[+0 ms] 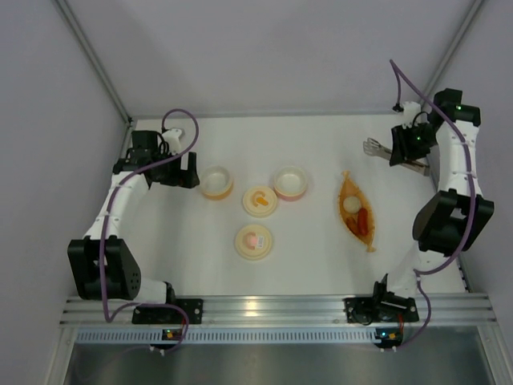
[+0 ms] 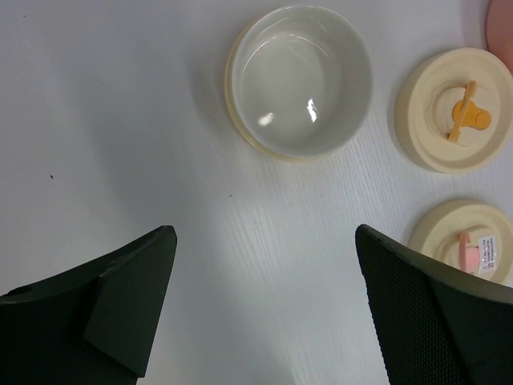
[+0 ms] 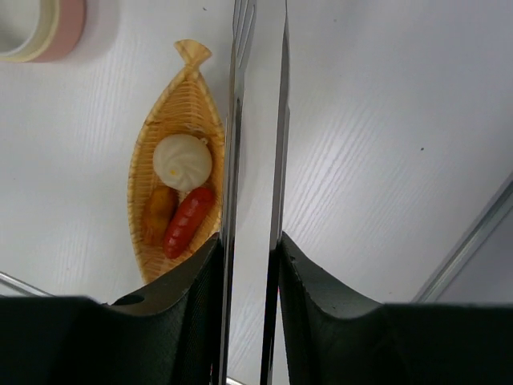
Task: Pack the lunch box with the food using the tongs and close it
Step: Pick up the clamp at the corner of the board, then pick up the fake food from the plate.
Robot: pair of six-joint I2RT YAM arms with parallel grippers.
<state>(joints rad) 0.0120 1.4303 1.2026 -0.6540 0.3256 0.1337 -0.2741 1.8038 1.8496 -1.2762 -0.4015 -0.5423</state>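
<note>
Now right fingers [image 3: 184, 321] tight around tongs [image 3: 237, 80], left fingers [image 2: 433, 321] wide apart, empty; lid label [image 2: 486, 253] illegible.

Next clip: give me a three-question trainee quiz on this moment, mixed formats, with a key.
1. True or false: the cream-white ball lies in the orange woven boat-shaped tray.
2. Multiple choice: what sits between the fingers of the right gripper? A) a pink-knobbed lid B) slim grey metal tongs C) nothing
3. Fill in: the left gripper hovers near the empty round cream container with its jaws ____.

Key: 1 true; 2 B; 3 open.
</note>
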